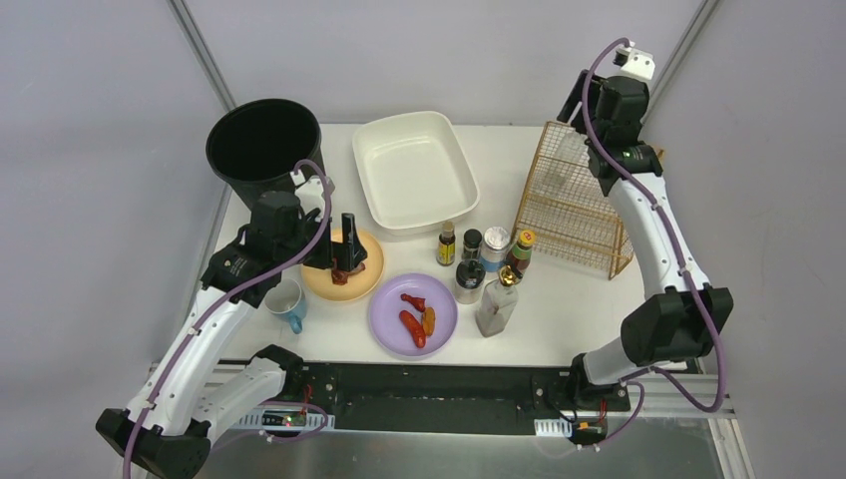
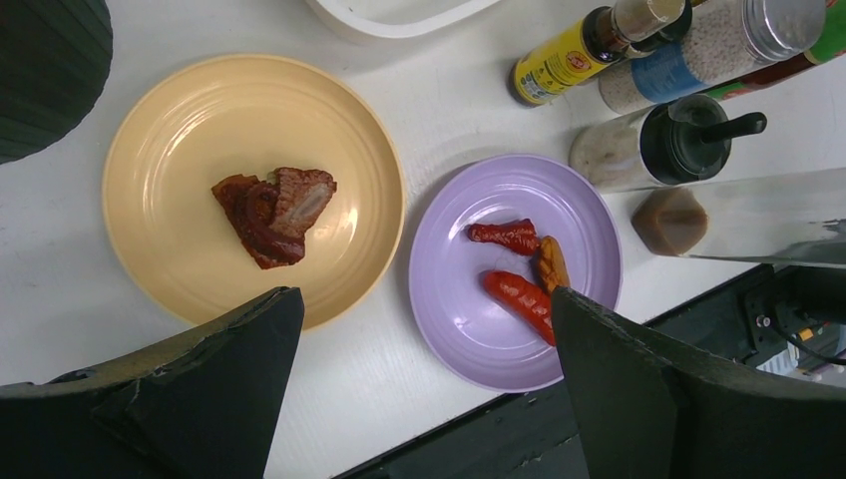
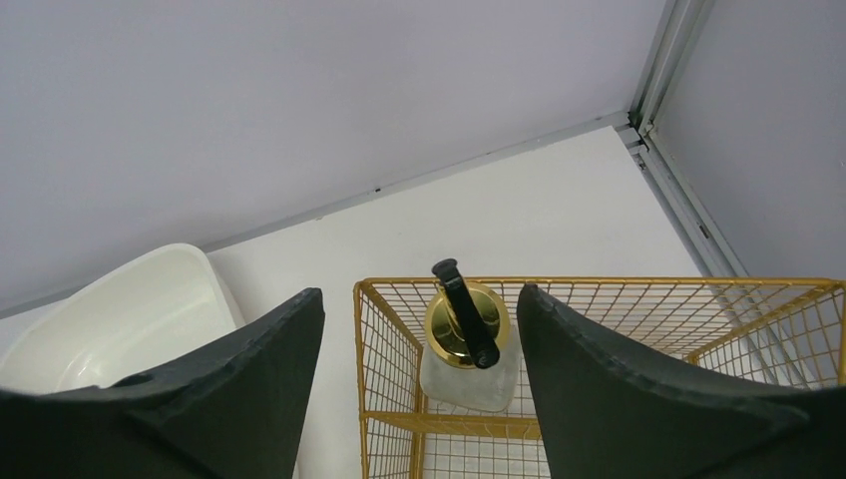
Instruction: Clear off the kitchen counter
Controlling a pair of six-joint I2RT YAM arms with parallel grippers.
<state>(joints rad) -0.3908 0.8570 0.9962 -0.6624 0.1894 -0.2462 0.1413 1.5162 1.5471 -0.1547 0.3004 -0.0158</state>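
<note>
The white kitchen counter (image 1: 559, 324) carries a yellow plate (image 2: 200, 150) with a piece of brown meat (image 2: 271, 210) and a purple plate (image 2: 469, 309) with sausages (image 2: 519, 297). My left gripper (image 2: 424, 294) hangs open, holding nothing; in the top view the left gripper (image 1: 344, 257) is over the yellow plate (image 1: 372, 267). My right gripper (image 3: 421, 291) is open, high above the gold wire rack (image 3: 599, 299). A frosted bottle with a gold cap and black spout (image 3: 464, 344) stands in the rack below the jaws, apart from them.
A cluster of condiment bottles (image 1: 484, 254) and a glass bottle of brown liquid (image 1: 497, 304) stand right of the purple plate (image 1: 394, 329). A white basin (image 1: 414, 170) and a black bin (image 1: 261, 140) sit at the back. A cup with a blue handle (image 1: 287, 302) is near the left arm.
</note>
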